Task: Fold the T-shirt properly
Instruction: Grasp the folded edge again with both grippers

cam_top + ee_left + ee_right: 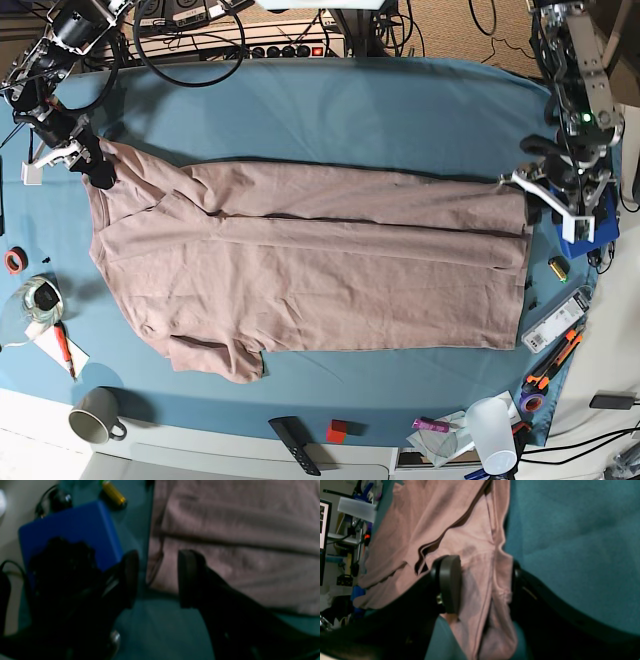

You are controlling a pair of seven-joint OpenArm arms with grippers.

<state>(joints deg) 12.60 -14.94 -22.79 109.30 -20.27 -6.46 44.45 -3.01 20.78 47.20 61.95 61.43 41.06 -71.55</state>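
Currently the T-shirt point(310, 265) is spread flat across the middle of the teal cloth point(350, 110), one long edge folded over. Its corner near the cloth's far left edge is between the right gripper's open jaws. The left gripper point(157, 578) is held spread, empty, beside the shirt's right edge.

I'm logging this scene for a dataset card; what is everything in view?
T-shirt: one, dusty pink, spread mid-table
Table cloth: one, teal, under everything
Mug: one, grey, near-left corner
Cup: one, translucent white, near-right corner
Blue box: one, right table edge
Yellow cylinder: one, beside the box
Red-handled tool: one, left edge
Right gripper: jaws around a T-shirt fold, gap visible
Left gripper: open at the T-shirt's edge
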